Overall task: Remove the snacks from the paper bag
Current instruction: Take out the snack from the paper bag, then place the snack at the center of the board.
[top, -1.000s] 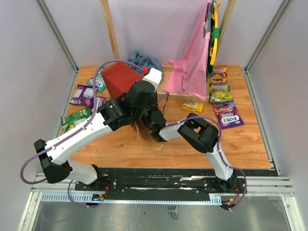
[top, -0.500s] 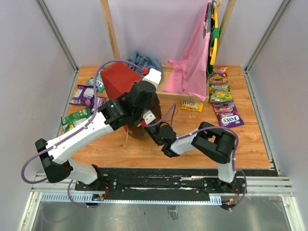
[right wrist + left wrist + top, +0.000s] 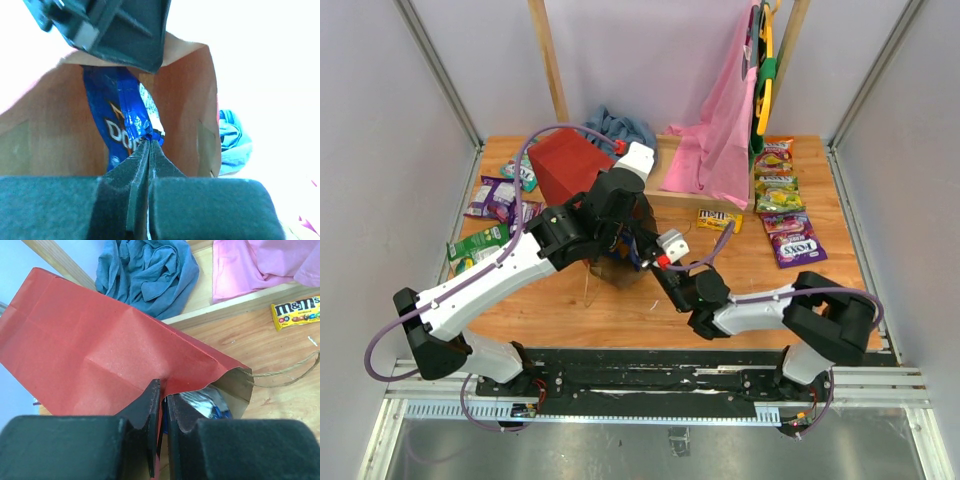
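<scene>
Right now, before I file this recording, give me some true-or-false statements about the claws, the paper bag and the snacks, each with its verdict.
1. The right claw is shut on an edge of the blue Doritos bag. True.
2. The left claw is open and holds nothing. False: it pinches the rim of the red paper bag.
3. The Doritos bag lies fully clear of the paper bag. False: it sits between the bag's brown inner walls, at the mouth.
4. A yellow M&M's packet lies on the wooden table, outside the bag. True.
5. The blue-grey cloth is stuffed inside the paper bag. False: it lies outside, behind the bag.
</scene>
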Motion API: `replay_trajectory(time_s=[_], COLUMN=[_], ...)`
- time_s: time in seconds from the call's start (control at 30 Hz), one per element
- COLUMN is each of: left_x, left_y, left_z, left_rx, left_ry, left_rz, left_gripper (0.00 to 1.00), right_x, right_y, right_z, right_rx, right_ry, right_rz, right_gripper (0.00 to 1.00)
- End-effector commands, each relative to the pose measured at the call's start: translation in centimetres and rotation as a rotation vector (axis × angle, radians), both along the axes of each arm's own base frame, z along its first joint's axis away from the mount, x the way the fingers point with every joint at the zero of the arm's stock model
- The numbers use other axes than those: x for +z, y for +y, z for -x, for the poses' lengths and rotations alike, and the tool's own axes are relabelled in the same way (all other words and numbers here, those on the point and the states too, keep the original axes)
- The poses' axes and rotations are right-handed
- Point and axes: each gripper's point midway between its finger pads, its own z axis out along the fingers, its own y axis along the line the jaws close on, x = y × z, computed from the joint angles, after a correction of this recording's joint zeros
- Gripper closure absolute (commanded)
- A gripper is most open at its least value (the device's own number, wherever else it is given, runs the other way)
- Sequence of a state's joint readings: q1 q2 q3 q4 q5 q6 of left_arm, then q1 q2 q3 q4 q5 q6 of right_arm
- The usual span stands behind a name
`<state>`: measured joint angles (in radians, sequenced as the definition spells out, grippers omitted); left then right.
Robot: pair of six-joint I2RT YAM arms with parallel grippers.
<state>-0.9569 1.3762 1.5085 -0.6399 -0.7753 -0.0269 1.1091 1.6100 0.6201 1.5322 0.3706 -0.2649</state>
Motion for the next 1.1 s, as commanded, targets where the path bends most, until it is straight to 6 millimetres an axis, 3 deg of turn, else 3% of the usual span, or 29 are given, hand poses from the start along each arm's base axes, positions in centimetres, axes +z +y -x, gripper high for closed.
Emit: replay_trajectory(time_s=[0.0, 0.2, 0.33, 0.37, 0.43, 0.53, 0.7, 0.97, 1.07], left_x=[0.6, 1.3, 2.0, 2.3, 2.5, 3.1, 4.6, 6.9, 7.0], left_y=[1.0, 2.4, 3.9, 4.0, 4.2, 4.3, 4.5, 5.0, 5.2], left_z=[-0.4, -1.0, -1.5, -1.6, -1.7, -1.8, -1.9, -1.5, -1.3], left_rx=[0.056, 0.130, 0.199, 0.209, 0.218, 0.232, 0.247, 0.255, 0.257], left_ry=[-0.018, -0.047, -0.068, -0.073, -0.079, -0.092, -0.126, -0.157, -0.156], left_rz=[0.000, -0.037, -0.067, -0.067, -0.063, -0.054, -0.016, 0.044, 0.055], left_gripper=[0.86, 0.86, 0.86, 0.86, 0.86, 0.85, 0.85, 0.85, 0.85], right_x=[3.2, 6.1, 7.1, 8.3, 8.4, 9.7, 10.1, 11.6, 10.6], right_y=[-1.6, -4.3, -7.3, -8.4, -9.2, -10.8, -12.9, -16.0, -16.7], right_z=[2.6, 5.7, 6.1, 6.4, 6.8, 7.5, 7.2, 7.1, 6.4], right_rx=[0.039, 0.101, 0.073, 0.071, 0.082, 0.081, 0.028, -0.040, -0.083], right_ry=[-0.045, -0.094, -0.003, 0.034, 0.147, 0.166, 0.193, 0.211, 0.255], right_rz=[-0.094, -0.149, -0.134, -0.148, -0.082, -0.026, 0.049, 0.028, 0.070], right_gripper=[0.99, 0.99, 0.99, 0.99, 0.99, 0.99, 0.99, 0.99, 0.99])
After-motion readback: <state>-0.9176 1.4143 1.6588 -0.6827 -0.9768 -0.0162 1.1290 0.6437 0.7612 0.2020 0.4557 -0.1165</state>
